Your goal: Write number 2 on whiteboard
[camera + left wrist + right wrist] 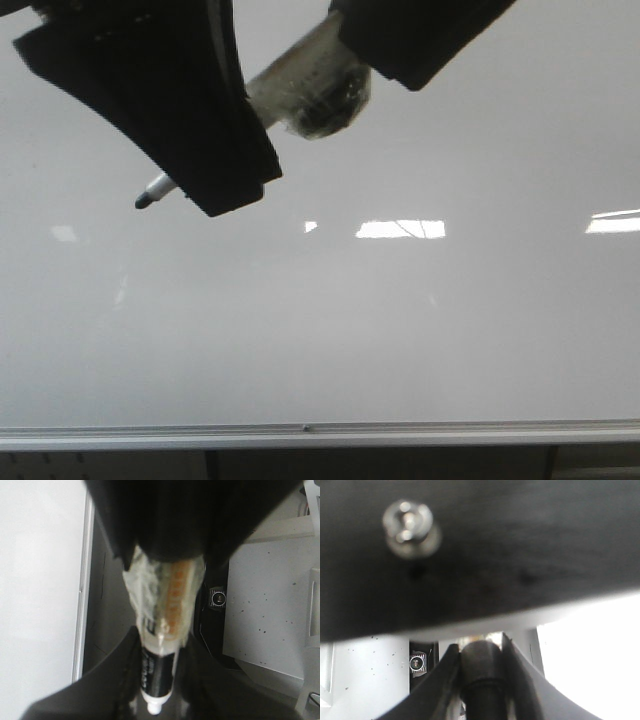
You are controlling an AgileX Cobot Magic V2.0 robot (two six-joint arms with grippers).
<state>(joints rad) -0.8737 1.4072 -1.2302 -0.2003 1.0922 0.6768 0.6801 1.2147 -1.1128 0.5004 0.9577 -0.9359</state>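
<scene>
Both tools clamp one marker (155, 190), the left tool (215, 195) near its tip and the right tool (400, 70) at the taped rear, steadying it over the unmarked whiteboard (350, 330).

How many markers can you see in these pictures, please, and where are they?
1. The marker is gripped between both grippers above the whiteboard, its dark tip poking out past the left gripper. Another could be hidden behind the grippers.

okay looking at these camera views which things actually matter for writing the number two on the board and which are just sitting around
For the job:
- large glossy white-grey whiteboard, still blank
- black-tipped marker pen with tape-wrapped barrel
- left gripper
- right gripper

Just there:
- silver metal edge strip
- speckled grey floor
</scene>
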